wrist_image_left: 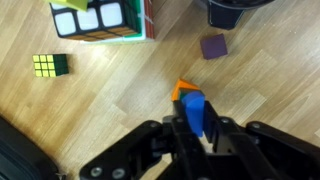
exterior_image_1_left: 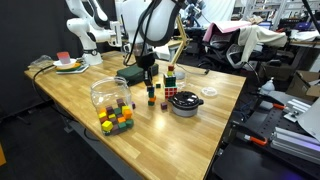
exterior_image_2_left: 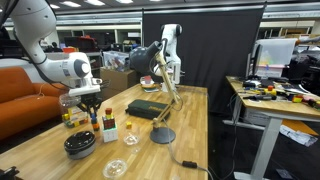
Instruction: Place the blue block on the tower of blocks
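- Over the middle of the wooden desk (exterior_image_1_left: pixel 70 85), the Robotiq gripper (wrist_image_left: pixel 193 128) points down, its fingers drawn narrow and pinching the blue block (wrist_image_left: pixel 193 106).
- Toward the desk's middle, a black bowl (exterior_image_1_left: pixel 185 103) sits beside a Rubik's cube (wrist_image_left: pixel 100 18).
- The blue block hangs directly over a green block (wrist_image_left: pixel 180 88); whether the two touch cannot be told.
- A purple block (wrist_image_left: pixel 212 46) lies apart on the wood, near the bowl.

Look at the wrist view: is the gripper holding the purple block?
No: the gripper grips the blue block, while the purple block lies apart on the table.
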Controlling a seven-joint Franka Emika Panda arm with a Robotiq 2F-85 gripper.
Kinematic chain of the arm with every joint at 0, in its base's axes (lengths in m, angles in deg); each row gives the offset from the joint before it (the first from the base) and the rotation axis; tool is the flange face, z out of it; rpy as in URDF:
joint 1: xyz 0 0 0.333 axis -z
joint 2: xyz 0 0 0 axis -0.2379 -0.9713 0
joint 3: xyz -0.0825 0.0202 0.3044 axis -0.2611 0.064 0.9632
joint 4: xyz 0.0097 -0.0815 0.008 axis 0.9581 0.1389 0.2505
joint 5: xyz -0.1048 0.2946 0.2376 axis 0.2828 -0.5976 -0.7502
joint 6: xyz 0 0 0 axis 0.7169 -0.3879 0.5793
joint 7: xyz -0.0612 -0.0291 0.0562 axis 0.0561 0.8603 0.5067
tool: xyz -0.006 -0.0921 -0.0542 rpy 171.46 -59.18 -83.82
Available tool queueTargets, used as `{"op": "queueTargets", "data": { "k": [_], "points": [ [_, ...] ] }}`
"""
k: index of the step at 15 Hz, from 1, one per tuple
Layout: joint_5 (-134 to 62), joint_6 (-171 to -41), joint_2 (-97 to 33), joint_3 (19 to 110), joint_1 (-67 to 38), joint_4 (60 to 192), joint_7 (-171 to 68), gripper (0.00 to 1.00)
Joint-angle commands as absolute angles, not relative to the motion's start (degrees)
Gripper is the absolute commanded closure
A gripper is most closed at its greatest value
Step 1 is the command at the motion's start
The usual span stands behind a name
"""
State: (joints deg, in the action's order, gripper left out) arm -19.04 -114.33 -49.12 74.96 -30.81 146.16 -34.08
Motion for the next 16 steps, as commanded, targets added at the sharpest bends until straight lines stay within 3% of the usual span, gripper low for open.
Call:
{"op": "queueTargets", "data": {
  "k": [1, 3, 11, 12, 13, 14, 16],
  "points": [
    [-18.7, -112.0, -50.1, 75.9, -29.9, 144.0, -32.7, 0.95],
    [-18.7, -111.2, -50.2, 75.9, -29.9, 143.5, -32.5, 0.9],
    [-19.1, -109.3, -50.6, 76.3, -29.7, 142.8, -32.3, 0.88],
    [-19.2, -109.1, -50.8, 76.3, -29.6, 142.7, -32.3, 0.83],
    [-19.5, -109.1, -51.0, 76.5, -29.5, 142.6, -32.2, 0.63],
    [-19.7, -109.3, -51.2, 76.5, -29.5, 142.5, -32.4, 0.54],
    [-19.9, -109.9, -51.7, 76.6, -29.4, 142.0, -32.6, 0.42]
  ]
}}
